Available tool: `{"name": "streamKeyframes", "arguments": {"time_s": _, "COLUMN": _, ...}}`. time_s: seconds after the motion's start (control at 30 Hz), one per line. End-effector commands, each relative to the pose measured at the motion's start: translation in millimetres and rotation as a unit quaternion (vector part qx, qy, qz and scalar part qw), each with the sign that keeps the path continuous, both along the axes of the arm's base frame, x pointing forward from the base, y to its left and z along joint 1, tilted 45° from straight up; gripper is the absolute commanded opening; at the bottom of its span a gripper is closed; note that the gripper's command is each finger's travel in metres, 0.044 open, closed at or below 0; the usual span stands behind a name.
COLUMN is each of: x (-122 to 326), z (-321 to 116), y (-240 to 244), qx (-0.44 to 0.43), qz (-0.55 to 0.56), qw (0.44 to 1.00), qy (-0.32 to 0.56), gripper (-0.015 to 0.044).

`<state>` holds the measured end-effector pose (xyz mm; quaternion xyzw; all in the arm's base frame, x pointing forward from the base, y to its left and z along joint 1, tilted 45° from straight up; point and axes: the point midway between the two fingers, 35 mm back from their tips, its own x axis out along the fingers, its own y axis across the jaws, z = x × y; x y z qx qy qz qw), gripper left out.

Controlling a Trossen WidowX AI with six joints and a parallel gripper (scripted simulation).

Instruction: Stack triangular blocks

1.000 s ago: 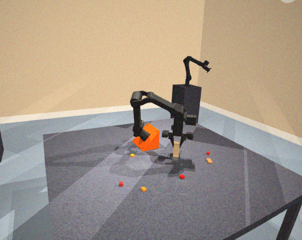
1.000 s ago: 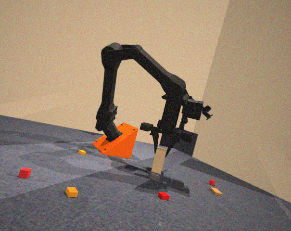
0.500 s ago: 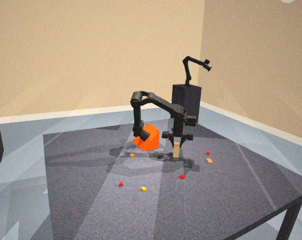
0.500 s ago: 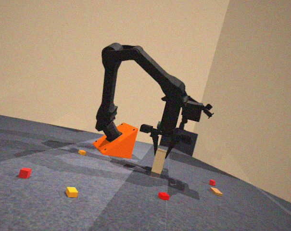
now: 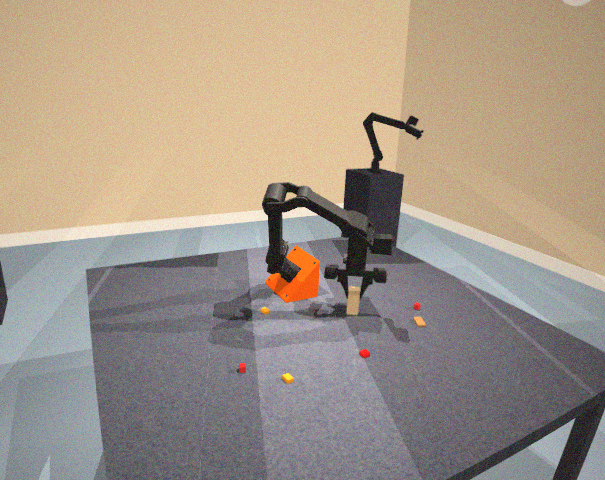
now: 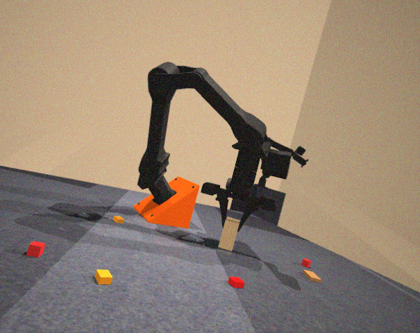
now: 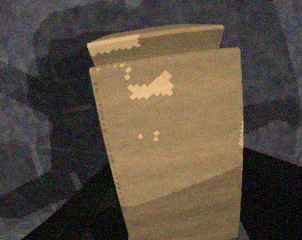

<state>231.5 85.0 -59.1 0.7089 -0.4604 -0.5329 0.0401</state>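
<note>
Holding one tan triangular block (image 5: 353,300) (image 6: 228,234) (image 7: 168,125) clamped in the jaws, low at the desk (image 5: 178,418) (image 6: 160,308) (image 7: 16,105), with part of the other block (image 7: 158,44) showing past its far edge in the wrist view, and well apart from a yellow block (image 5: 287,378) (image 6: 103,277).

A: What's lying loose on your screen besides the job?
B: I see a small red cube (image 5: 242,368) (image 6: 35,249) at my left, and a squat yellow block (image 5: 287,378) (image 6: 104,277) nearer my camera; a low red block (image 5: 364,353) (image 6: 236,282) sits well apart from both
A: And over on the right?
B: I have a second small red cube (image 5: 416,306) (image 6: 306,262), with a flat light-orange tile (image 5: 419,321) (image 6: 312,275) near it. Farther back on my left is a small orange-yellow block (image 5: 264,311) (image 6: 119,219)
A: Behind all that?
B: A tall dark box-shaped pedestal (image 5: 357,198) (image 6: 280,207), before plain beige walls (image 5: 188,103) (image 6: 77,71)
</note>
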Motion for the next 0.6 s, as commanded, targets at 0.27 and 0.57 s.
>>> {"name": "streamKeyframes", "arguments": {"time_s": 0.27, "x": -2.1, "z": -5.2, "y": -3.7, "qx": -0.001, "qz": 0.003, "qw": 1.000, "qy": 0.000, "gripper": 0.0000}}
{"name": "streamKeyframes", "arguments": {"time_s": 0.57, "x": -2.2, "z": -5.3, "y": -3.8, "qx": -0.001, "qz": 0.004, "qw": 1.000, "qy": 0.000, "gripper": 0.0000}}
